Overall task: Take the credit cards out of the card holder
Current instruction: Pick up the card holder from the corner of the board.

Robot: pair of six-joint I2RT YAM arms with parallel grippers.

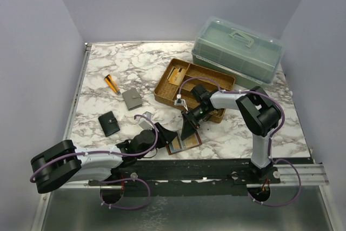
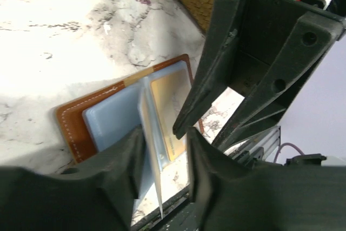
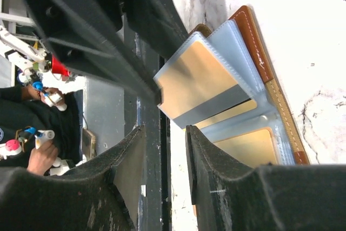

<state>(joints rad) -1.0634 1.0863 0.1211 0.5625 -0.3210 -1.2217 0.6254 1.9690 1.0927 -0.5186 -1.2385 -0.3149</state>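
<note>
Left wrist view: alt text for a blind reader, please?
An open brown card holder lies on a marble table, one clear sleeve upright between the fingers of the left gripper. The right gripper reaches down over its gold card.

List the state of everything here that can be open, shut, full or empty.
card holder, open, sleeves fanned.
credit cards, some in the sleeves.
left gripper, open around one sleeve.
right gripper, open.
green box, lid shut.
grey wallet, closed.
black wallet, closed.
woven tray, one card inside.
</note>
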